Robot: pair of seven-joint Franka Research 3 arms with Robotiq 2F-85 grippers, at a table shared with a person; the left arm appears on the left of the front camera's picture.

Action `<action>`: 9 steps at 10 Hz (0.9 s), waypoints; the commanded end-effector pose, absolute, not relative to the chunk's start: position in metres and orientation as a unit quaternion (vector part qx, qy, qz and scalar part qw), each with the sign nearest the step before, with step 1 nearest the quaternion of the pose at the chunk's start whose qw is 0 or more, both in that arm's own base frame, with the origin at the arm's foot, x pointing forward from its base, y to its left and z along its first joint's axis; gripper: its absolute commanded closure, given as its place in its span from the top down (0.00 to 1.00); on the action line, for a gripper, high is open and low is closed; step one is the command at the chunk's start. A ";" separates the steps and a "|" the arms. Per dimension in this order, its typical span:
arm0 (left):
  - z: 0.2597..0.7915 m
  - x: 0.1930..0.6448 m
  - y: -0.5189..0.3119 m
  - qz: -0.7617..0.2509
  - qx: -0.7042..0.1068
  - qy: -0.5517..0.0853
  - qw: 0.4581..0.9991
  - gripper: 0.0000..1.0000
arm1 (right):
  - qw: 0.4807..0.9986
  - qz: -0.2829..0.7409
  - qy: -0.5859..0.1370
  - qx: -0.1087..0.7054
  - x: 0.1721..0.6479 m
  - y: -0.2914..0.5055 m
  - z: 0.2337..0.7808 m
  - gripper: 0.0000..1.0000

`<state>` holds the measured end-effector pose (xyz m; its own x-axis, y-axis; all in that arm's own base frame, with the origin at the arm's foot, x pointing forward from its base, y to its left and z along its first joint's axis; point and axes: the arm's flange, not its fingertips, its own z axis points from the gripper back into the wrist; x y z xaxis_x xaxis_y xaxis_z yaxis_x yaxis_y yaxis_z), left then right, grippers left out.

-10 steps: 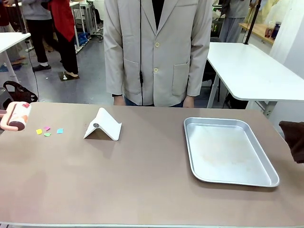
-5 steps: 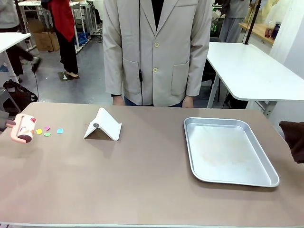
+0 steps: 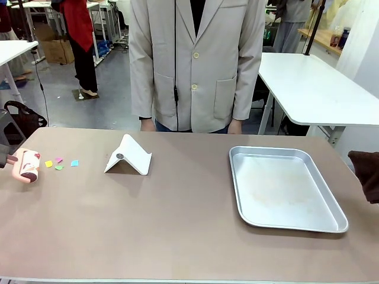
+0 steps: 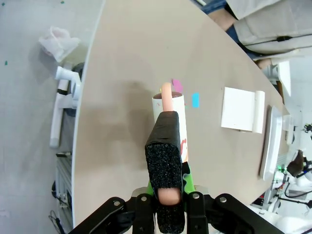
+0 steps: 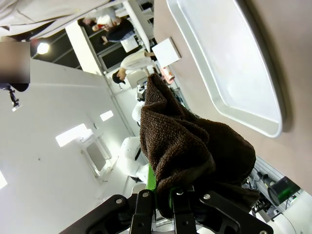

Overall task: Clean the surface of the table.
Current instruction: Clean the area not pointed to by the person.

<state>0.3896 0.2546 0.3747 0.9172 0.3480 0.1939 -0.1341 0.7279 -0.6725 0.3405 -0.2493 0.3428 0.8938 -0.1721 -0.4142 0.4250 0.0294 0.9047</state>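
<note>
The brown table (image 3: 177,219) carries several small coloured paper scraps (image 3: 59,163) near its left end. My left gripper (image 4: 170,144) is shut on the pink handle of a lint roller (image 4: 171,109). The lint roller (image 3: 25,165) hangs low over the table's left edge, just left of the scraps. In the left wrist view a pink scrap (image 4: 177,86) and a blue scrap (image 4: 195,100) lie just beyond the roller's end. My right gripper (image 5: 170,197) is shut on a dark brown cloth (image 5: 187,146). The cloth (image 3: 367,174) is at the table's right edge.
A white folded stand (image 3: 127,155) sits right of the scraps. A silver tray (image 3: 331,207) lies empty on the right half. A person in a pale jacket (image 3: 195,65) stands at the far edge. White tables stand behind.
The lint roller has come down toward the table beside the scraps and tilted. The cloth at the right has not moved.
</note>
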 end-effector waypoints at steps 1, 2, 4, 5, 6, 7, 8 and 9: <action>0.373 0.408 0.261 0.151 -0.343 -0.162 0.913 0.22 | 0.710 -0.208 0.102 0.665 0.338 -0.248 0.351 0.11; 0.371 0.416 0.265 0.154 -0.351 -0.158 0.910 0.22 | 0.710 -0.208 0.102 0.665 0.338 -0.248 0.351 0.11; 0.366 0.428 0.269 0.161 -0.355 -0.145 0.909 0.22 | 0.710 -0.208 0.102 0.665 0.338 -0.248 0.351 0.11; 0.361 0.433 0.269 0.170 -0.340 -0.134 0.915 0.22 | 0.710 -0.208 0.102 0.665 0.338 -0.248 0.351 0.11; 0.357 0.435 0.269 0.172 -0.332 -0.127 0.919 0.22 | 0.710 -0.208 0.102 0.665 0.338 -0.248 0.351 0.11; 0.351 0.439 0.268 0.171 -0.330 -0.110 0.922 0.22 | 0.710 -0.208 0.102 0.665 0.338 -0.248 0.351 0.11; 0.347 0.444 0.264 0.169 -0.328 -0.108 0.923 0.22 | 0.710 -0.208 0.102 0.665 0.338 -0.248 0.351 0.11; 0.345 0.448 0.258 0.163 -0.329 -0.104 0.924 0.22 | 0.710 -0.208 0.102 0.665 0.338 -0.248 0.351 0.11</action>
<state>0.4397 0.2607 0.3583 0.9203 0.3742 0.1140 -0.2025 0.7050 -0.6797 0.3405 -0.2493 0.3429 0.8938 -0.1718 -0.4143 0.4250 0.0292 0.9047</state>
